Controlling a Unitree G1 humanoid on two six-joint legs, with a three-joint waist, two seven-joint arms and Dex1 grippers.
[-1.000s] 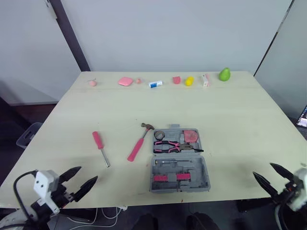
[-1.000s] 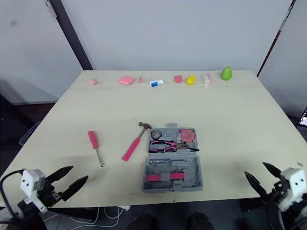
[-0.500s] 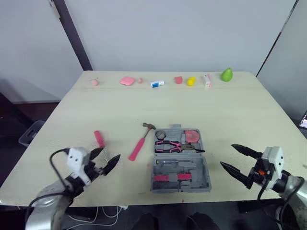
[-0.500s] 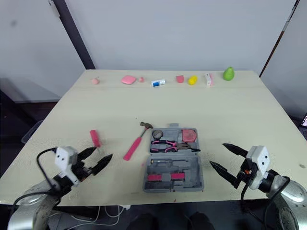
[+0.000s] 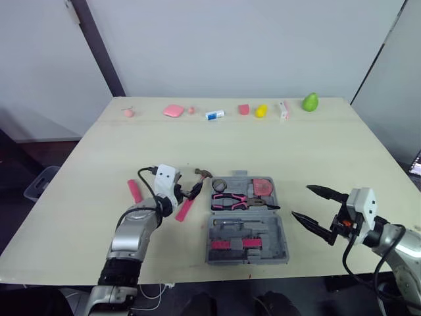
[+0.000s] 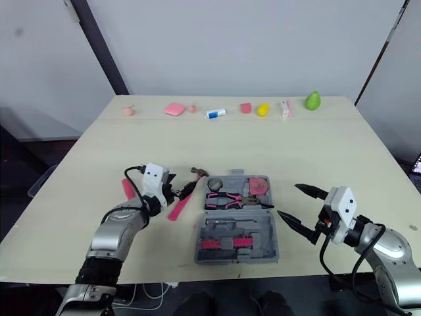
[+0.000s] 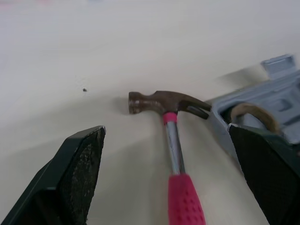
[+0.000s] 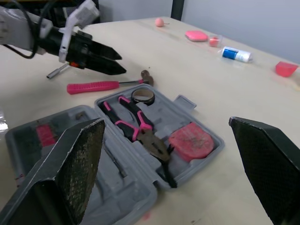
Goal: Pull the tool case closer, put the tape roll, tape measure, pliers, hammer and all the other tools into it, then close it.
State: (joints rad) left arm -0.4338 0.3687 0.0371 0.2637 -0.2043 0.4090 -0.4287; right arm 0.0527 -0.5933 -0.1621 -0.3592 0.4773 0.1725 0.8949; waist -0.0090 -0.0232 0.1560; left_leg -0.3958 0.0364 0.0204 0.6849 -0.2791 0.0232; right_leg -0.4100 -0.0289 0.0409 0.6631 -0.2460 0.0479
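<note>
Hammer [image 7: 174,149] ahead of spread left fingers [image 7: 80,161], tool case [image 5: 281,232] lying open

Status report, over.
Left gripper open at pink-handled hammer; right gripper open beside open grey plastic tool case. Pink screwdriver outside case; nothing blocking.

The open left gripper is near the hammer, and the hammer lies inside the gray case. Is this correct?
Not quite: the hammer lies on the table beside the case, not inside it, as the left wrist view shows. The open left gripper is indeed near it.
</note>
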